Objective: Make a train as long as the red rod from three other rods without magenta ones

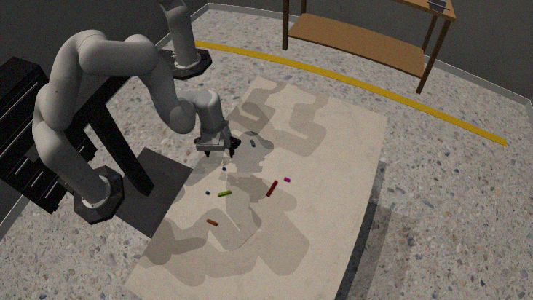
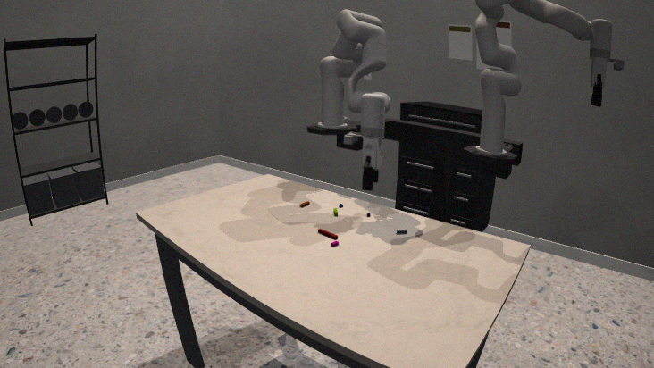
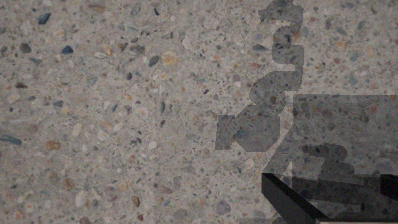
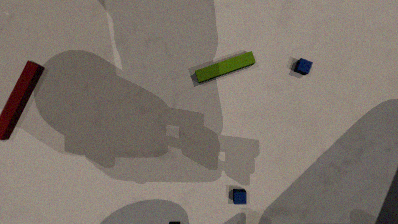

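My right gripper (image 1: 219, 154) (image 2: 369, 181) is open and empty, above a blue rod (image 1: 223, 168) (image 2: 368, 214) (image 4: 239, 196). Another blue rod (image 1: 207, 192) (image 2: 340, 205) (image 4: 303, 66) lies apart from one end of the lime rod (image 1: 224, 193) (image 2: 335, 212) (image 4: 225, 67). The red rod (image 1: 271, 188) (image 2: 327, 234) (image 4: 19, 102) lies farther off. The orange rod (image 1: 212, 222) (image 2: 304, 204) and grey rod (image 1: 253, 143) (image 2: 401, 231) lie alone on opposite sides. No rods touch. My left gripper (image 2: 596, 100) is open, high up beyond the table.
The magenta rod (image 1: 286, 179) (image 2: 334, 243) lies beside the red rod, not touching it. All rods lie on the pale table (image 1: 336, 148) (image 2: 283, 269). Arm shadows cross it. The black cabinet (image 2: 439, 160) stands behind, between the arm bases.
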Controlling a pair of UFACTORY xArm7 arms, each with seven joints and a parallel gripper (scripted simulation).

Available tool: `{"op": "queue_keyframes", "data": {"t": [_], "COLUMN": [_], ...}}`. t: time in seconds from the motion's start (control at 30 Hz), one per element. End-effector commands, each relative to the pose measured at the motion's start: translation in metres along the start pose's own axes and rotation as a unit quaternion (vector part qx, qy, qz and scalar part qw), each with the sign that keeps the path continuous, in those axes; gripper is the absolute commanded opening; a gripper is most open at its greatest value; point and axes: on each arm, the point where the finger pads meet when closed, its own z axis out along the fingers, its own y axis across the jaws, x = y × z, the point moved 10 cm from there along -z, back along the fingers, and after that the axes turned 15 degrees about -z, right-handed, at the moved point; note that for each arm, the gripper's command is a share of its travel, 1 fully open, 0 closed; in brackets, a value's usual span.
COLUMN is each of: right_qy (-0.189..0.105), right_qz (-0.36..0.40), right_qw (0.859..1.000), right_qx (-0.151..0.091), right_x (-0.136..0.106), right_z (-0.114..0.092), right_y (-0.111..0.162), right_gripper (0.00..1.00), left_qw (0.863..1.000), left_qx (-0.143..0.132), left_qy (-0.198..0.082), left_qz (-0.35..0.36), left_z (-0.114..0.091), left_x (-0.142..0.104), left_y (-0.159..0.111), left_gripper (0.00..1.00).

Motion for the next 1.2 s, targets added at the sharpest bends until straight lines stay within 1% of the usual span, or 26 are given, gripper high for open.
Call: {"op": "queue_keyframes", "data": {"t": [0.0, 0.4, 0.47, 0.57, 0.6, 0.67, 0.7, 0.8, 0.93, 1.03, 1.17], "right_qy": [-0.001, -0.001, -0.002, -0.004, -0.005, -0.005, -0.006, -0.006, -0.007, -0.008, -0.008], "right_qz": [0.000, 0.004, 0.027, 0.101, 0.113, 0.113, 0.158, 0.200, 0.267, 0.315, 0.378], "right_qw": [1.000, 1.000, 1.000, 0.995, 0.994, 0.994, 0.987, 0.980, 0.964, 0.949, 0.926], "right_qx": [0.002, 0.002, 0.001, -0.001, -0.001, -0.001, -0.003, -0.004, -0.006, -0.007, -0.008], "right_x": [0.000, 0.000, 0.002, 0.010, 0.011, 0.011, 0.015, 0.020, 0.027, 0.032, 0.039], "right_z": [-0.002, -0.002, -0.001, 0.002, 0.003, 0.003, 0.005, 0.006, 0.009, 0.011, 0.013], "right_y": [-0.002, -0.001, 0.000, 0.004, 0.005, 0.005, 0.008, 0.011, 0.015, 0.018, 0.023], "right_gripper": [1.00, 1.00, 1.00, 1.00, 1.00, 1.00, 1.00, 1.00, 1.00, 1.00, 1.00], "left_qw": [1.000, 1.000, 1.000, 1.000, 1.000, 1.000, 1.000, 1.000, 1.000, 1.000, 1.000], "left_qx": [-0.001, -0.001, -0.001, -0.001, -0.001, -0.001, -0.001, -0.001, -0.001, -0.001, -0.001], "left_qy": [0.002, 0.002, 0.002, 0.002, 0.002, 0.002, 0.002, 0.002, 0.002, 0.002, 0.002], "left_qz": [0.000, 0.000, 0.000, 0.000, 0.000, 0.000, 0.000, 0.000, 0.000, 0.000, 0.000], "left_z": [-0.002, -0.002, -0.002, -0.002, -0.002, -0.002, -0.002, -0.002, -0.002, -0.002, -0.002], "left_x": [0.001, 0.001, 0.001, 0.001, 0.001, 0.001, 0.001, 0.001, 0.001, 0.001, 0.001], "left_y": [0.000, 0.000, 0.000, 0.000, 0.000, 0.000, 0.000, 0.000, 0.000, 0.000, 0.000], "left_gripper": [1.00, 1.00, 1.00, 1.00, 1.00, 1.00, 1.00, 1.00, 1.00, 1.00, 1.00]}}
